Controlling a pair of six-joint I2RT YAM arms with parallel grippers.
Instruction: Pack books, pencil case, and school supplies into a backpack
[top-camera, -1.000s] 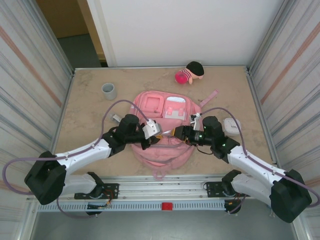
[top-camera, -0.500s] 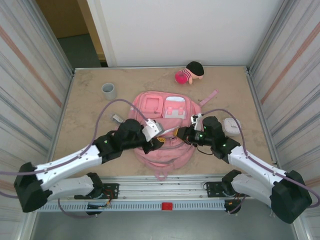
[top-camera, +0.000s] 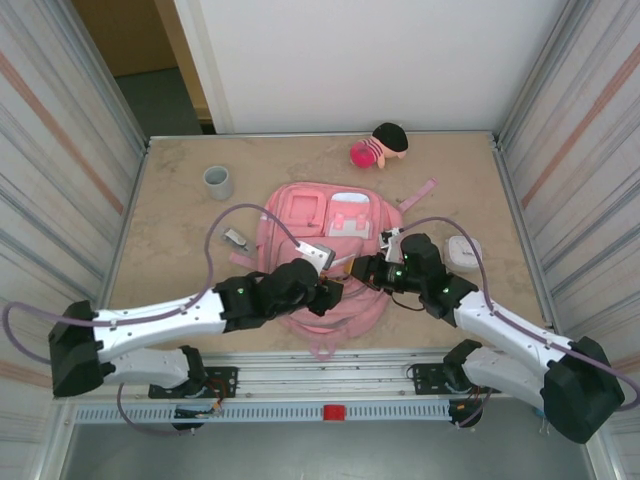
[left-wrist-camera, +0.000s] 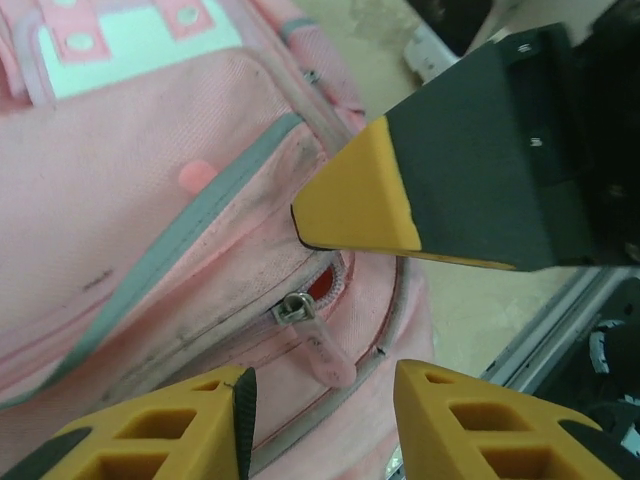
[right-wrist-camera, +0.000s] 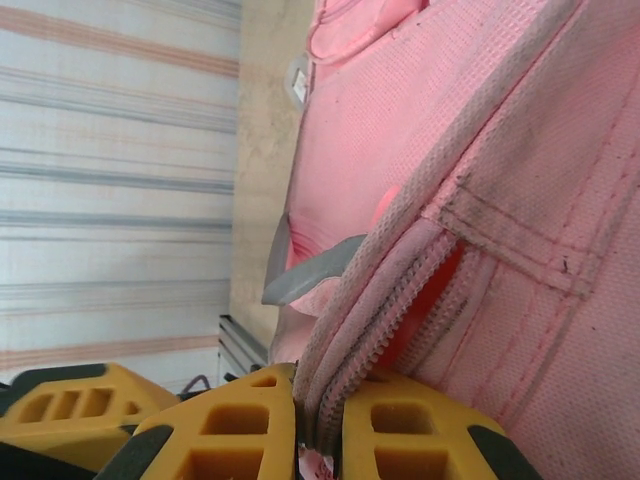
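The pink backpack (top-camera: 335, 225) lies flat in the middle of the table, its front pockets facing up. My right gripper (top-camera: 362, 268) is shut on the backpack's zipper edge (right-wrist-camera: 400, 300), where a red lining shows through a short opened gap. My left gripper (top-camera: 335, 287) hovers just left of it, over the near part of the bag. In the left wrist view the left gripper (left-wrist-camera: 320, 405) is open, and the pink zipper pull (left-wrist-camera: 320, 342) lies on the fabric just ahead of its fingertips, untouched. The books are out of view.
A grey cup (top-camera: 218, 182) stands at the back left and a plush doll (top-camera: 378, 147) at the back wall. A small white object (top-camera: 462, 250) lies right of the backpack, a small grey item (top-camera: 236, 239) left of it. A pink strap (top-camera: 425, 190) trails to the right.
My left gripper has opened and moved right and nearer, towards the zipper pull. My right gripper has shut on the zipper edge and stayed about where it was.
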